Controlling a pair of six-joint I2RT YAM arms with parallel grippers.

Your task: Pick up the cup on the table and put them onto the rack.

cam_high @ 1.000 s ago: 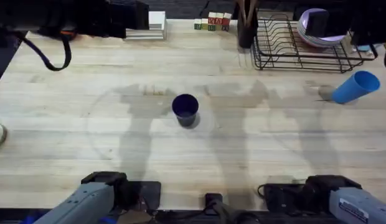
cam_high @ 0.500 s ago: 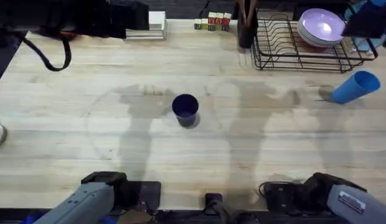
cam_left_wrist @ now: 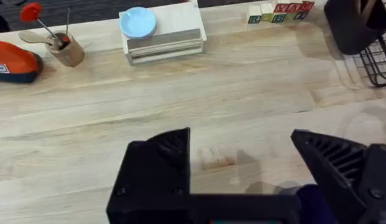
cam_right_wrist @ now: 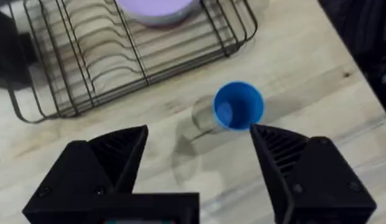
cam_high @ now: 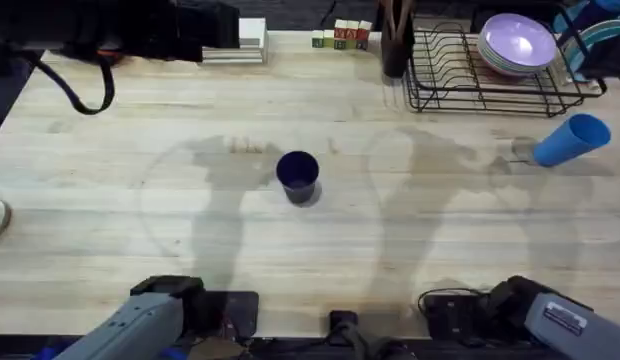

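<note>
1. We see the navy cup (cam_high: 297, 174) standing upright near the middle of the table (cam_high: 110, 220), its mouth facing up, with bare wood all round it.
2. The sky-blue cup (cam_high: 572, 139) stands upright at the far right of the table, its mouth facing up, just in front of the rack's near right corner and not touching it.
3. In the right wrist view the same sky-blue cup (cam_right_wrist: 238, 106) shows its open mouth, standing on the wood just beside the rack (cam_right_wrist: 118, 56).
4. The rack (cam_high: 460, 75) sits at the far right of the table. Purple plates (cam_high: 517, 44) are stacked in its right part, and its left part holds bare tines.
5. Our left gripper (cam_left_wrist: 243, 165) hangs above bare wood with its black fingers spread wide and nothing between them.
6. Our right gripper (cam_right_wrist: 199, 155) hovers over the table near the sky-blue cup, fingers also spread wide and holding nothing; the cup stands just beyond the gap between them.
7. Along the far edge we see a white stacked box (cam_high: 240, 42) left of centre, a row of small letter blocks (cam_high: 340, 35) and a dark utensil holder (cam_high: 396, 40) just left of the rack.
8. The left wrist view shows a light blue dish (cam_left_wrist: 137, 22) on top of that box.
</note>
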